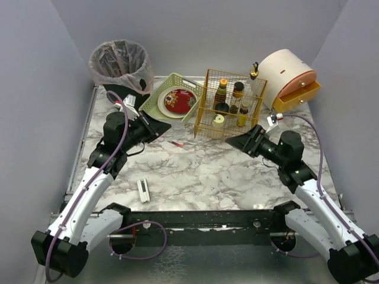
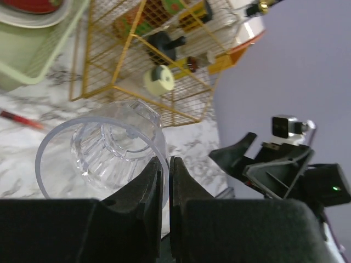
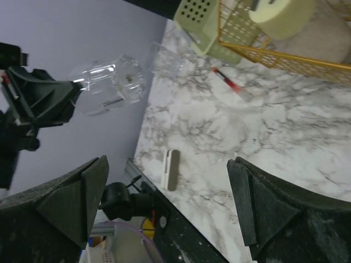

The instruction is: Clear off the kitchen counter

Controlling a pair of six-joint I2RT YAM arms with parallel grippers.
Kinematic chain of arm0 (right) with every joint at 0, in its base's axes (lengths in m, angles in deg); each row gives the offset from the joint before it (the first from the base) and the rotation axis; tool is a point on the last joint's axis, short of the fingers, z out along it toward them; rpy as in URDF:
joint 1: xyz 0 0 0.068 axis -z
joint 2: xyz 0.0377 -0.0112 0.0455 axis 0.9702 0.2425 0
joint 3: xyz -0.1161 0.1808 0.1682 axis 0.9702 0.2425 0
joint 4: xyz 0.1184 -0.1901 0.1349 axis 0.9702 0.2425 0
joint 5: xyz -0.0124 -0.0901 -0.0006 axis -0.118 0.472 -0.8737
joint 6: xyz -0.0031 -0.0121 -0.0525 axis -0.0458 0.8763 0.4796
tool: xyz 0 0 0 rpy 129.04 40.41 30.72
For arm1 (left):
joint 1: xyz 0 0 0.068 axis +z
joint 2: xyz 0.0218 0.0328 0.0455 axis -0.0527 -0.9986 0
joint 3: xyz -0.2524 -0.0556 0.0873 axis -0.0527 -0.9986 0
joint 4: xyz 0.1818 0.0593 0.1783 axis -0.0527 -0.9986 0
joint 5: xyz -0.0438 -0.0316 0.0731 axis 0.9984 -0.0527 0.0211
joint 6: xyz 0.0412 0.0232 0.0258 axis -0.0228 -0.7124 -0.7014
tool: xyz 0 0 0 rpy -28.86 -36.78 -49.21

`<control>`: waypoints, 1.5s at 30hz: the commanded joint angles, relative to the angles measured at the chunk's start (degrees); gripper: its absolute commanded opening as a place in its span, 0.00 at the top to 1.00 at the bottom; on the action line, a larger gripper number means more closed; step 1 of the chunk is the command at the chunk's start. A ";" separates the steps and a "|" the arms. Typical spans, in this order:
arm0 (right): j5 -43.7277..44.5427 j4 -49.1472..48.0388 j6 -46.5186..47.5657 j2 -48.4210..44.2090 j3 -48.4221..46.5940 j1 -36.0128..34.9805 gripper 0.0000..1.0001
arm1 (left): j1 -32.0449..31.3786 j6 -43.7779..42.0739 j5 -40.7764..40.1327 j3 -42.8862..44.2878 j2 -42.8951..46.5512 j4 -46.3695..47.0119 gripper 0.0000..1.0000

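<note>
Marble-patterned desk (image 1: 225, 171), white with grey-brown veins and a metal rail along its edges, fills the middle of the overhead view, with purple walls on three sides. Two white and black robot arms reach in from the near edge, one on each side. At the far left corner stands a black waste bin (image 1: 118, 62) lined with a clear bag. At the far right sits a round beige box (image 1: 290, 74) with a yellow drawer pulled open. Between them, a yellow wire basket (image 1: 208, 112) holds several bottles, and just to its left a pale green tray (image 1: 173, 78) carries a plate with a red dish on it. The left end effector (image 2: 165, 164) is pinched almost closed on the rim wall of a clear plastic cup (image 2: 104, 148), which is held tipped on its side above the desk. The right end effector (image 3: 167, 164) is spread wide and holds nothing. A small white oblong object (image 1: 143, 190) lies near the front of the desk, and a thin red pen-like item (image 1: 176, 144) lies in front of the tray.
</note>
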 commanded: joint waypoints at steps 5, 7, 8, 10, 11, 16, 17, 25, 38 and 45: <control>-11.44 -23.61 -13.65 6.18 -4.06 -0.01 0.00 | -0.18 13.90 13.71 -4.84 0.98 28.09 1.00; -13.05 -26.86 -15.77 8.29 -4.83 -0.02 0.00 | -0.32 15.95 15.43 -5.14 0.18 31.44 1.00; -13.53 -27.99 -16.53 9.06 -5.21 -0.05 0.00 | -0.60 16.12 15.87 -4.88 -0.21 32.28 1.00; -14.10 -29.96 -18.03 10.53 -5.70 -0.09 0.00 | -1.02 15.90 16.50 -3.96 -0.79 33.35 1.00; -14.36 -31.09 -18.79 11.23 -5.89 -0.17 0.00 | -1.28 15.88 16.96 -3.53 -1.21 34.03 1.00; -15.16 -35.70 -21.39 15.37 -8.05 -2.30 0.00 | -3.87 16.23 17.70 -1.74 -3.41 36.84 1.00; -15.16 -36.39 -21.55 16.14 -8.69 -3.01 0.00 | -4.48 16.36 17.62 -1.58 -3.78 37.32 1.00; -14.63 -37.36 -20.54 21.21 -12.31 -5.86 0.00 | -7.62 17.09 17.39 -0.96 -5.48 40.67 1.00; -15.56 -38.09 -20.54 24.02 -12.13 -6.49 0.02 | -7.98 17.27 17.12 0.06 -4.51 41.82 1.00; -17.12 -45.71 -24.51 25.97 -11.82 -7.07 0.14 | -8.00 17.71 17.04 -1.20 -4.55 42.74 1.00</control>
